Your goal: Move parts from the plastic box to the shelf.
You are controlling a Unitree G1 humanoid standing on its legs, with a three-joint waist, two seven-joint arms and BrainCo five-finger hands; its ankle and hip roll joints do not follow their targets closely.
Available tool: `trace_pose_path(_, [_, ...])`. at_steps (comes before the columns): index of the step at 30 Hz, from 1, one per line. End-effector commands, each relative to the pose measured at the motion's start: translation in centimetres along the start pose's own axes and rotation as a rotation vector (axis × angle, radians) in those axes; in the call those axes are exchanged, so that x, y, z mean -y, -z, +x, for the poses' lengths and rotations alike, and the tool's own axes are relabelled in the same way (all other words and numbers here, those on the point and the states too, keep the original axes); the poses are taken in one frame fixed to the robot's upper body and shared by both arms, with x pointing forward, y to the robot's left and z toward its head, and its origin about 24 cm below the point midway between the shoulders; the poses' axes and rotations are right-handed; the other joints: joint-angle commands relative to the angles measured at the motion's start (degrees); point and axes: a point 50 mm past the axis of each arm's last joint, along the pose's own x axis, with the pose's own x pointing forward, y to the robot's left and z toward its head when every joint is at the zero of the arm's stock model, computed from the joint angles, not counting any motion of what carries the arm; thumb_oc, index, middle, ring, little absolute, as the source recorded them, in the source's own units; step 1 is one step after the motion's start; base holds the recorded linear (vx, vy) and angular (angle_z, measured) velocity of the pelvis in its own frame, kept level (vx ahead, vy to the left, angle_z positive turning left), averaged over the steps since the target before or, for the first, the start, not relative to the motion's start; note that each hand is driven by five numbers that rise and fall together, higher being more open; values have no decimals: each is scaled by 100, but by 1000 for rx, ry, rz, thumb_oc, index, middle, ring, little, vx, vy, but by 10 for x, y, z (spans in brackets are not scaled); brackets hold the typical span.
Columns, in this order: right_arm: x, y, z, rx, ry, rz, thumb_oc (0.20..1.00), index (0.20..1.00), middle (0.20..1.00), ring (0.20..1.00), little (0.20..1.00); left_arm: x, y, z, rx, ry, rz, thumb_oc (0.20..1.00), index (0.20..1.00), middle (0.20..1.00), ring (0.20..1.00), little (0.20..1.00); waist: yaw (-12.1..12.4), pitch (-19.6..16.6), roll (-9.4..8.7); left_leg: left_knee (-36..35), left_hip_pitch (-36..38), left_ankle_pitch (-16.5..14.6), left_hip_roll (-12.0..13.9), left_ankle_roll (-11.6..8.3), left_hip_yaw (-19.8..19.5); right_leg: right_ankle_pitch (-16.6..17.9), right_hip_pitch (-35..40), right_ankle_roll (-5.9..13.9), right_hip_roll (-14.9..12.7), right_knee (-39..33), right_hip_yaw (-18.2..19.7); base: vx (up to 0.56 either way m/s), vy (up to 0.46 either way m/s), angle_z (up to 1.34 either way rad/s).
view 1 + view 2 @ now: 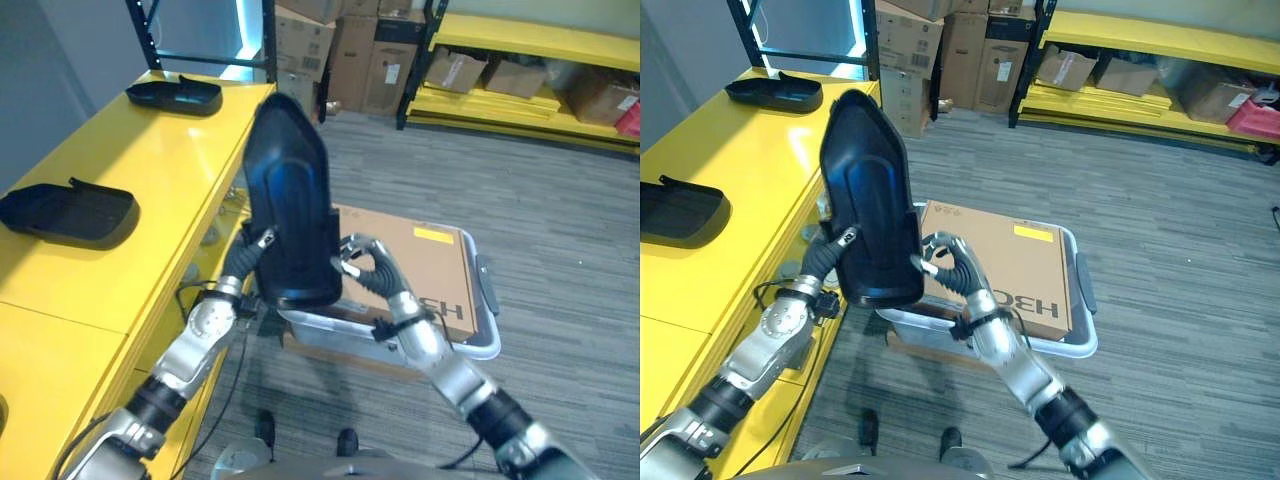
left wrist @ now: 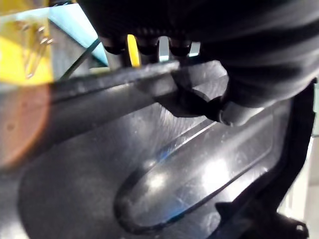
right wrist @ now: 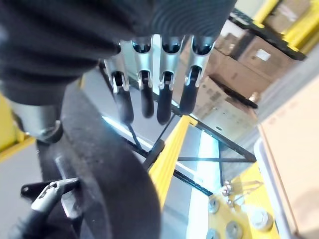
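we see a black part (image 1: 290,215) held upright above the plastic box (image 1: 484,300), beside the yellow shelf (image 1: 150,170). our left hand (image 1: 250,255) pinches its lower edge; our right hand (image 1: 365,262) touches its other side with loosely curled fingers. two more parts (image 1: 70,212) lie on that shelf.

Brown cardboard boxes (image 1: 360,50) are stacked on the grey carpeted floor (image 1: 560,230) at the far side. A low yellow metal rack with black posts (image 1: 530,60) is seen beside them, and more cardboard cartons (image 1: 480,72) are kept on its lower level.
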Motion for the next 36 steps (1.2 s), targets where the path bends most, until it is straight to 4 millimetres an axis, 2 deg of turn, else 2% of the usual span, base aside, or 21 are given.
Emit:
trace_pose_path(1, [20,-1,2,-5,100,151,1000,1000,1000,1000,1000,-22,-64,14,464,-168,154,200,200,200,200,200,-65,-35,-11,5,511,-931,32,32,1,-492,152,227,-142,69,-162,0,0,0])
trace_pose_path(4, [26,22,-16,-115,73,126,1000,1000,1000,1000,1000,-40,-76,5,547,-224,261,200,200,200,200,200,-133,-32,16,5,502,-918,53,16,9,-537,136,218,-140,114,-153,0,0,0])
trace_pose_path(5, [24,43,-31,-241,-2,111,1000,1000,1000,1000,1000,-51,-82,-1,587,-258,298,200,200,200,200,200,-141,-29,27,5,500,-918,60,5,-10,-584,133,205,-142,148,-155,0,0,0])
trace_pose_path(6, [23,47,-33,-264,-13,117,1000,1000,1000,1000,1000,-53,-83,-3,590,-261,299,200,200,200,200,200,-142,-31,26,5,501,-919,61,2,-14,-593,134,203,-143,156,-157,11,-35,-2])
trace_pose_path(7, [21,61,-45,-359,-60,132,1000,1000,1000,1000,1000,-59,-87,-6,603,-271,289,200,200,200,200,200,-123,-29,22,5,500,-918,66,-12,-38,-626,130,197,-143,192,-170,6,-31,0])
trace_pose_path(8, [19,67,-49,-406,-84,143,1000,1000,1000,1000,1000,-60,-88,-8,607,-276,282,200,200,200,200,200,-118,-30,20,5,499,-917,68,-16,-46,-637,127,195,-144,205,-175,7,-57,1])
trace_pose_path(10, [11,95,-79,-576,-147,183,1000,1000,1000,1000,1000,-66,-92,-16,628,-281,257,200,200,200,200,200,-38,5,13,5,504,-876,99,-41,-100,-706,130,151,-153,308,-242,6,-89,5])
trace_pose_path(11, [3,116,-104,-741,-218,222,1000,1000,1000,1000,1000,-67,-97,-21,650,-277,247,200,200,200,200,200,50,56,3,53,497,-860,124,-69,-168,-767,150,105,-162,386,-324,5,-133,14])
trace_pose_path(12, [-2,126,-118,-812,-249,223,1000,1000,1000,1000,1000,-67,-100,-25,666,-273,252,200,200,200,200,200,154,100,2,90,465,-830,137,-96,-237,-789,162,61,-170,423,-410,2,-141,25])
trace_pose_path(16, [-16,153,-155,-1058,-357,208,1000,1000,1000,1000,1000,-66,-107,-29,676,-268,244,200,200,200,200,200,475,222,27,116,363,-724,164,-214,-454,-844,241,-27,-146,446,-686,9,-133,42])
trace_pose_path(17, [-20,159,-165,-1121,-368,217,1000,1000,1000,1000,1000,-67,-109,-30,674,-262,245,200,200,200,200,200,626,273,56,80,310,-635,191,-323,-520,-879,317,-46,-105,412,-804,-4,-158,60])
trace_pose_path(20, [-29,172,-193,-1358,-396,299,1000,1000,1000,1000,1000,-76,-111,-38,655,-293,214,200,200,200,200,200,1049,350,119,71,56,-381,278,-598,-608,-931,447,-82,-43,344,-1183,-1,-157,73])
trace_pose_path(21, [-29,172,-193,-1362,-393,301,1000,1000,1000,1000,1000,-77,-111,-38,655,-292,212,200,200,200,200,200,1060,354,119,75,39,-371,283,-606,-607,-934,451,-86,-42,347,-1211,-32,-122,93])
trace_pose_path(23, [-27,177,-206,-1480,-353,316,1000,1000,1000,1000,1000,-84,-110,-43,647,-295,186,200,200,200,200,200,1213,406,129,169,-83,-313,363,-625,-319,-970,482,-109,-80,466,-1547,-42,-58,78])
trace_pose_path(24, [-26,177,-210,-1516,-336,327,1000,1000,1000,1000,1000,-85,-110,-43,646,-291,177,200,200,200,200,200,1216,423,126,235,-109,-333,377,-615,-204,-979,487,-112,-100,505,-1634,-6,-41,101])
trace_pose_path(25, [-23,179,-223,-1627,-256,402,1000,1000,1000,1000,1000,-85,-110,-43,653,-261,161,200,200,200,200,200,1171,469,81,518,-76,-538,438,-599,268,-1080,544,-109,-151,627,-1817,-43,-16,114])
trace_pose_path(26, [-20,179,-231,-1685,-189,463,1000,1000,1000,1000,1000,-83,-111,-42,663,-234,161,200,200,200,200,200,1100,503,33,870,-84,-733,465,-503,708,-1035,526,-112,-236,714,-2042,-48,-6,131])
trace_pose_path(28, [-16,180,-236,-1726,-144,496,1000,1000,1000,1000,1000,-81,-111,-40,668,-214,153,200,200,200,200,200,1042,506,-26,1258,-74,-1054,426,-361,1030,-988,504,-120,-330,789,-2217,-66,48,140])
trace_pose_path(30, [-13,180,-238,-1744,-149,480,1000,1000,1000,1000,1000,-80,-112,-38,675,-212,138,200,200,200,200,200,1022,490,-57,1477,-52,-1295,342,-262,1148,-964,492,-129,-379,817,-2303,-44,102,131])
trace_pose_path(32, [-8,181,-244,-1749,-166,459,1000,1000,1000,1000,1000,-77,-116,-33,692,-178,124,200,200,200,200,200,1034,365,-64,1428,94,-1560,53,-143,1040,-921,492,-76,-383,791,-2383,-25,247,89])
trace_pose_path(36, [-8,181,-242,-1733,-137,490,1000,1000,1000,1000,1000,-73,-118,-31,690,-135,122,200,200,200,200,200,964,230,78,629,467,-1262,-83,-109,835,-1085,359,-46,-397,1134,-2300,40,212,29])
